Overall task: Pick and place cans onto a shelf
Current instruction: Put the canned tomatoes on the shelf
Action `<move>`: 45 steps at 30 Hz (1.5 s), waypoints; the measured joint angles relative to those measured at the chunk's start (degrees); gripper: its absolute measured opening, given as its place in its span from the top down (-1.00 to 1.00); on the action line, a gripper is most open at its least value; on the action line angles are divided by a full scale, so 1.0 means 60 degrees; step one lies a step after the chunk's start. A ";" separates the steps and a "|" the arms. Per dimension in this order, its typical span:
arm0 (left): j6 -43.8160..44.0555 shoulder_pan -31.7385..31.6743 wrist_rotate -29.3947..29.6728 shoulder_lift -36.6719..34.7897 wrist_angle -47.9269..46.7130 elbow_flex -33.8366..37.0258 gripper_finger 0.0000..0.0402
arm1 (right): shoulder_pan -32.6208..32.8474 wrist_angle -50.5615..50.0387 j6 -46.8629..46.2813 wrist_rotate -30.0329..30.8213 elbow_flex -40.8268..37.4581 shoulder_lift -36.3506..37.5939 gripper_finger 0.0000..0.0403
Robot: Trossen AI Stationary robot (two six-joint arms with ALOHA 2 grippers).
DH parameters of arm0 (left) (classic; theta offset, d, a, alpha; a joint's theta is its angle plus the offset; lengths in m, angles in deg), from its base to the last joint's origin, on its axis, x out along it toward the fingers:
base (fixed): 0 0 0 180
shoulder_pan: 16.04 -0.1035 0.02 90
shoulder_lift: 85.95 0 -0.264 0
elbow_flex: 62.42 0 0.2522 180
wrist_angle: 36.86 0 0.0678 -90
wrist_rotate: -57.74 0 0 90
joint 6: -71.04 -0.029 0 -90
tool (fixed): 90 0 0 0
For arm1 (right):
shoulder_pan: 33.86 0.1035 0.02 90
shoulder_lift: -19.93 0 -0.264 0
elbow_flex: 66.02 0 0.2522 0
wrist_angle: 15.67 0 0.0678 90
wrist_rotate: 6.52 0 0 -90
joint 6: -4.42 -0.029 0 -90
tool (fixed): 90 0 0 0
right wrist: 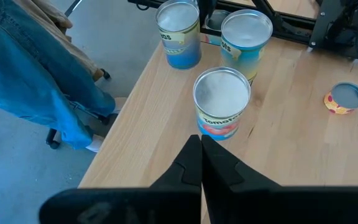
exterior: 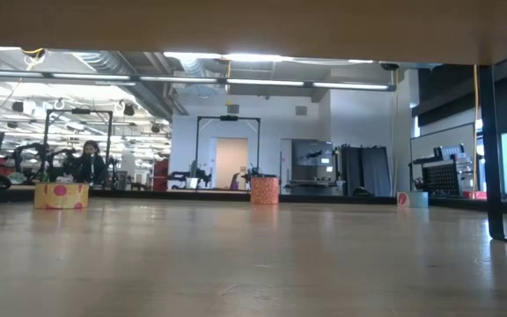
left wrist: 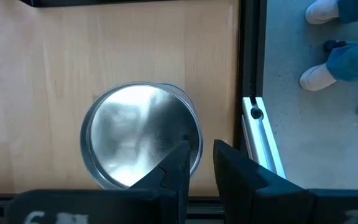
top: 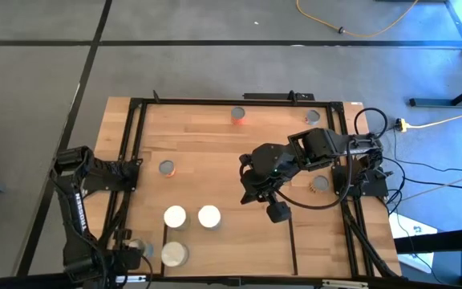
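Currently the left gripper [left wrist: 197, 155] hangs at the near-left corner of the table [top: 215, 152], directly over a metal-topped can [left wrist: 138, 134]. Its jaws are slightly apart and hold nothing. A black frame bar [left wrist: 250, 56] runs just beside this can, and bare floor lies past it, where a person's white shoes [left wrist: 319, 78] are partly cut off.

Next along the near edge, three white-topped cans stand close together: one at the edge [top: 175, 254] and two side by side just behind it [top: 175, 217] [top: 209, 216]. In the right wrist view their sides are blue, yellow-blue and red-labelled, and blue trousers [right wrist: 36, 81] show just off the table edge.

The right gripper [top: 277, 212] hovers above mid-table, just right of this group, with its jaws pressed together and empty. Open wood lies below and to the right of it.

Farther back, single cans stand well apart: one left of centre [top: 166, 168], one under the right arm's cable [top: 320, 183], and two near the far edge [top: 238, 115] [top: 312, 117].

Thin black bars cross the tabletop, so the shelf's outline cannot be told from the frame. The low view shows neither arm.
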 joint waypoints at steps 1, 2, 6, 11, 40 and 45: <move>0.0000 0.0000 0.0000 0.0000 0.0003 0.0000 0.67 | 0.0000 0.0000 0.0001 0.0000 0.0000 0.0000 1.00; 0.0000 0.0000 0.0000 0.0000 0.0003 0.0000 0.67 | 0.0001 -0.0001 0.0001 0.0000 0.0000 0.0000 1.00; -0.0004 0.0000 0.0000 0.0021 0.0003 0.0000 0.67 | 0.0000 -0.0001 0.0001 -0.0004 0.0000 0.0000 1.00; -0.0004 0.0000 0.0000 0.0025 0.0006 0.0000 0.67 | 0.0000 0.0000 0.0001 -0.0009 0.0000 0.0000 1.00; -0.0007 -0.0036 0.0018 0.0244 0.0023 -0.0018 0.69 | 0.0004 0.0002 0.0012 -0.0007 0.0000 0.0000 1.00; -0.0011 -0.0040 0.0029 0.0248 0.0018 -0.0018 0.81 | 0.0004 0.0002 0.0031 -0.0007 0.0000 0.0000 1.00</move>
